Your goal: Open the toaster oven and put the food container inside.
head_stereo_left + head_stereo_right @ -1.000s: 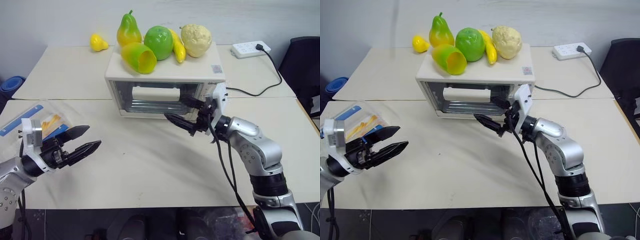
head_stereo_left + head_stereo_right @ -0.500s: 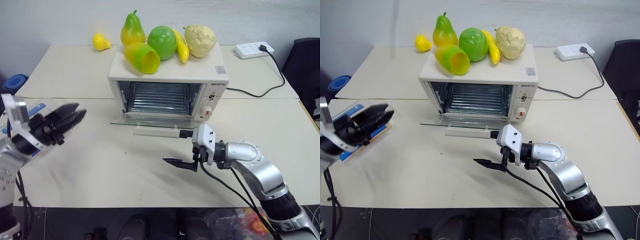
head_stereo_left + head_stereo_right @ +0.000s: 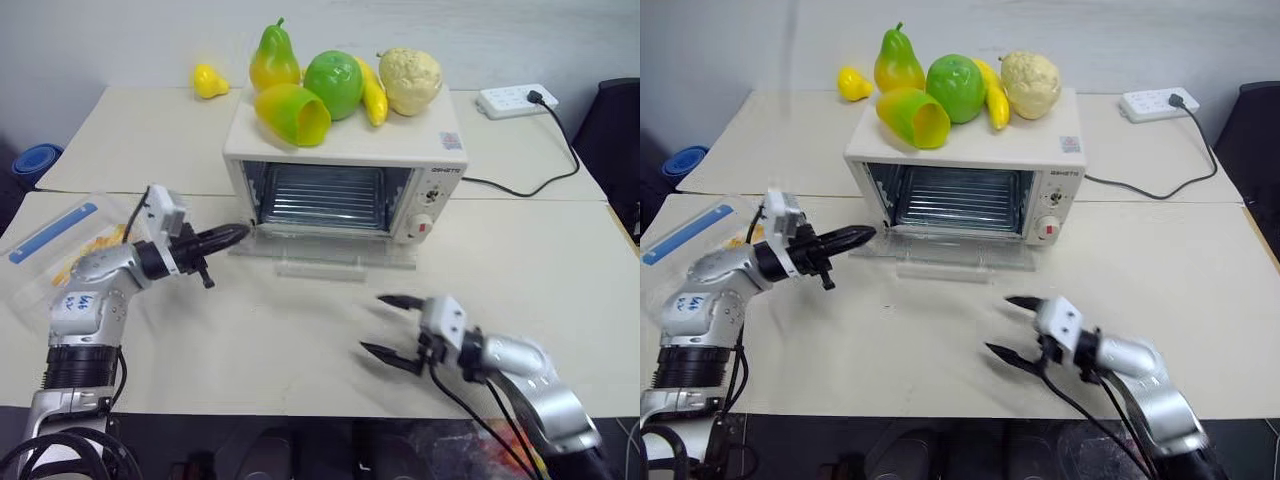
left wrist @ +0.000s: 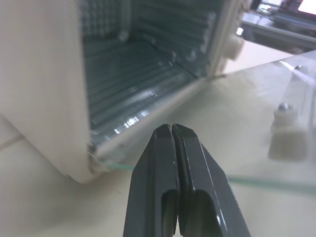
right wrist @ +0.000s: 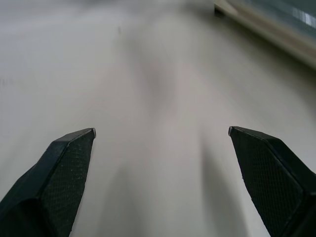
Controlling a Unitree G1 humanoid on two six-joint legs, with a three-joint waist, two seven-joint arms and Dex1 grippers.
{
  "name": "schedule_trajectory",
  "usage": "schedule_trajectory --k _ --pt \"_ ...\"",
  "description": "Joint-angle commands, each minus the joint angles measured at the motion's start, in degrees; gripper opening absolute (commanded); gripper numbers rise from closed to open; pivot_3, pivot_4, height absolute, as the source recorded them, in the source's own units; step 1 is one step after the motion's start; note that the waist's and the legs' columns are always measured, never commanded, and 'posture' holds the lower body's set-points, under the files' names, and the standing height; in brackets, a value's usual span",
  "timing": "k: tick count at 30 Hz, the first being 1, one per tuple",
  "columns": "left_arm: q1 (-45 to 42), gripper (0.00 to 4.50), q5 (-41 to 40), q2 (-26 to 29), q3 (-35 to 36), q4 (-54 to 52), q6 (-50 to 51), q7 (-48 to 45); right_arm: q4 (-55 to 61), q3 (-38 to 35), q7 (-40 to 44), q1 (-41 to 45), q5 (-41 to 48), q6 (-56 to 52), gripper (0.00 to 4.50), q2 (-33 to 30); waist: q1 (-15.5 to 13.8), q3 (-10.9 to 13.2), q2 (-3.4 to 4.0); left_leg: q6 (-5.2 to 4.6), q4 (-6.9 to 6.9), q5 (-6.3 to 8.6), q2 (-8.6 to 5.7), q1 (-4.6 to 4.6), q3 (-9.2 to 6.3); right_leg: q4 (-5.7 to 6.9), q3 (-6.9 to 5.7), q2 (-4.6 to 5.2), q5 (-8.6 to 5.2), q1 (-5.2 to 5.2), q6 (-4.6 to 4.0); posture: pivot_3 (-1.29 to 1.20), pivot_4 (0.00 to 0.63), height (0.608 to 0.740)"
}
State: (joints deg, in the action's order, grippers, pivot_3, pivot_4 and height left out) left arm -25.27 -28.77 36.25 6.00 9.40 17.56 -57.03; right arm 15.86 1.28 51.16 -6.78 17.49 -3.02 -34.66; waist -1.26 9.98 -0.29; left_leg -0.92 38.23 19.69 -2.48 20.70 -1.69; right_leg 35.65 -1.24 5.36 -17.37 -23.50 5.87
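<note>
Cream worktop point(image 3: 300, 340) spreads out in front of me, bare along its near edge. Nearest to me, my right gripper point(image 3: 392, 327) hangs low over that surface with its two black fingers spread wide and nothing between them. Farther out on my left, my left gripper point(image 3: 222, 237) points level toward the oven's lower left corner, fingers pressed together on nothing, the tip just beside the corner of the door. Behind my left arm, near the worktop's left edge, lies the food container point(image 3: 55, 250), clear with a blue strip, well apart from the oven. Beyond the grippers stands the toaster oven point(image 3: 345, 165), its glass door point(image 3: 335, 255) partly lowered above the worktop and the wire rack inside showing. On its roof sit toy fruits point(image 3: 335, 85), and behind it to the right a power strip point(image 3: 510, 100).
</note>
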Motion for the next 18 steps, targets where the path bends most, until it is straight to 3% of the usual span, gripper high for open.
schedule_trajectory --k 1,4,7,11,18 --pt "2.86 0.06 4.09 -0.57 -2.02 -0.79 -5.67 -1.19 3.95 -9.69 -1.38 -6.17 3.79 3.15 4.5 -0.56 0.07 0.01 -0.02 -0.01 0.04 -0.01 0.01 0.01 0.03 -0.07 0.04 -0.01 0.03 0.0 0.06 0.0 0.15 0.74" --pt "6.42 0.06 6.22 -1.18 -1.61 -0.99 -7.95 0.91 4.84 -15.28 -1.61 -8.09 7.0 4.95 4.5 0.19 0.62 0.02 -0.04 0.03 0.01 -0.04 0.06 -0.21 0.11 -0.06 0.15 -0.03 0.04 0.09 0.06 0.0 0.15 0.74" --pt "11.92 0.06 4.43 -4.09 2.3 -3.38 -9.11 5.46 5.6 -16.01 -0.14 -5.32 12.44 2.96 4.5 0.55 1.29 0.01 -0.02 0.09 -0.14 -0.07 0.12 -0.45 0.13 0.02 0.23 -0.05 0.03 0.21 0.04 0.0 0.15 0.74" --pt "21.01 0.91 -3.88 -7.57 12.64 -13.09 -6.64 11.36 6.29 -11.43 2.33 1.13 18.85 -3.48 4.5 1.31 1.97 0.04 -0.07 0.14 -0.2 -0.04 0.25 -0.48 0.15 0.08 0.28 -0.08 -0.04 0.14 -0.08 0.0 0.15 0.74" --pt "46.21 2.98 -23.25 -14.38 39.22 -34.66 2.0 29.21 -1.1 -2.39 7.08 13.27 12.92 6.51 4.5 9.34 1.74 0.09 -0.11 0.13 -0.2 0.05 0.31 -0.37 0.09 -0.05 0.23 -0.09 -0.1 0.09 -0.18 0.0 0.15 0.74"
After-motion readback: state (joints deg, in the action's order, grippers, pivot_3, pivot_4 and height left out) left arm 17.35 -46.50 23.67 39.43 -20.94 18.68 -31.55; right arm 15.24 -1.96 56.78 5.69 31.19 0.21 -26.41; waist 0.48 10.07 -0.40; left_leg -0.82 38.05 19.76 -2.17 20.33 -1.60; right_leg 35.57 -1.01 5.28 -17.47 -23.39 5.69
